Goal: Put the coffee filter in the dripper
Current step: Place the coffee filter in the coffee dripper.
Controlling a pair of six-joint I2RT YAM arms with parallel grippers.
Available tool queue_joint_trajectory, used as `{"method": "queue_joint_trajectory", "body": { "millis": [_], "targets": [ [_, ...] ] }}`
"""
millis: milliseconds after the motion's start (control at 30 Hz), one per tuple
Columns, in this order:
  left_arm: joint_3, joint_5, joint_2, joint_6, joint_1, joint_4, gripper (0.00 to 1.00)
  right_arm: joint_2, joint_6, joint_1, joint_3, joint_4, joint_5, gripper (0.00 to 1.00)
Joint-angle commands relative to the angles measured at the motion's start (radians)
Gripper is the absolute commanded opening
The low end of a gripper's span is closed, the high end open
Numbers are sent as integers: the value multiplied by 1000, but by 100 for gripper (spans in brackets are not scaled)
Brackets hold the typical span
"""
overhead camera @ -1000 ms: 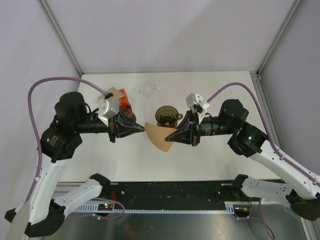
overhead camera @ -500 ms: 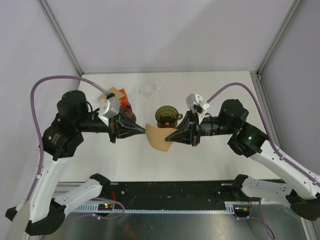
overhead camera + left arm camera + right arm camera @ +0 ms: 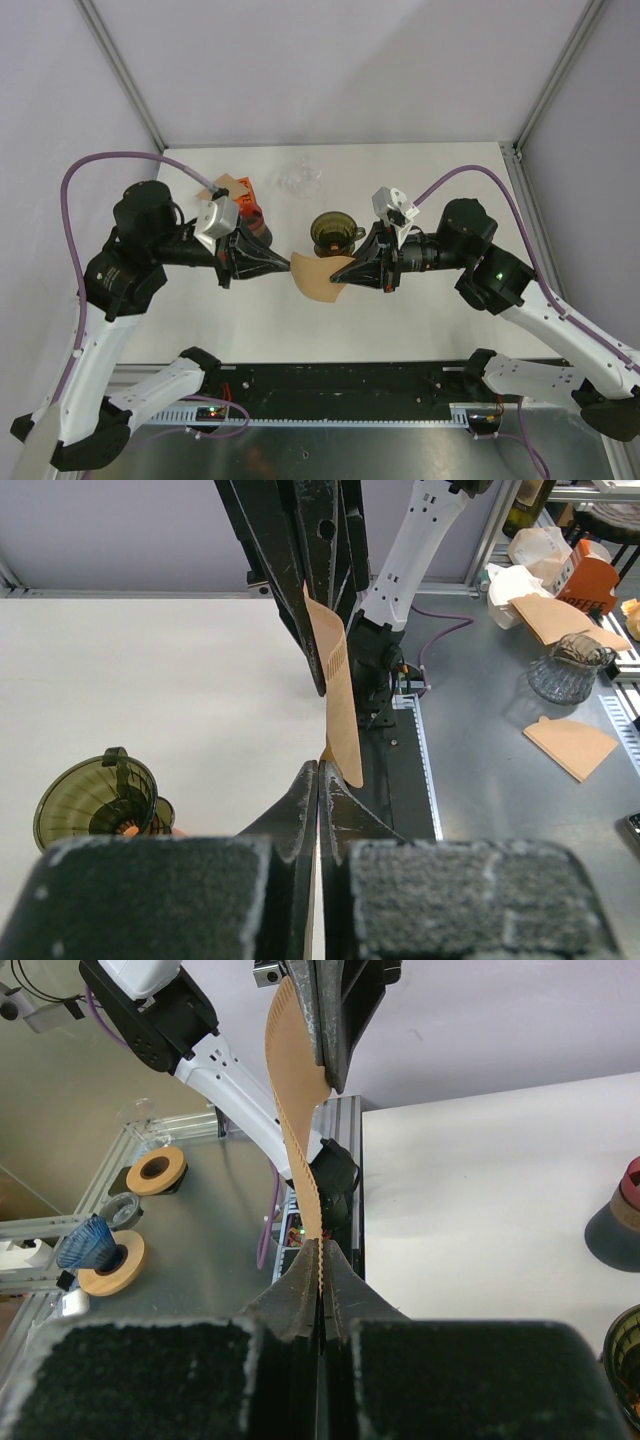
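From above, my left pincer (image 3: pixel 290 263) is still at the filter (image 3: pixel 318 278), aloft near the dripper (image 3: pixel 330 232). Left wrist: it's pressed together beside the filter, grip unclear. Right wrist: right pincer (image 3: pixel 318 1250) pinches the bowed filter; tugging could tear it.

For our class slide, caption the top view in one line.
Left gripper and right gripper pinch one brown coffee filter between them, beside the dripper.

one coffee filter (image 3: pixel 318 278) held aloft, one dripper (image 3: pixel 331 232), one clear glass piece (image 3: pixel 298 180).
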Motion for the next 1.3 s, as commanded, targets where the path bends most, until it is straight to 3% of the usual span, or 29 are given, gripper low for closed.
{"method": "queue_joint_trajectory", "body": {
  "millis": [0, 1267],
  "targets": [
    [44, 27, -2, -11, -12, 11, 0, -6, -5, 2, 46, 35, -9, 0],
    [13, -13, -31, -94, -18, 44, 4, 4, 20, 3, 46, 64, 52, 0]
  ]
}}
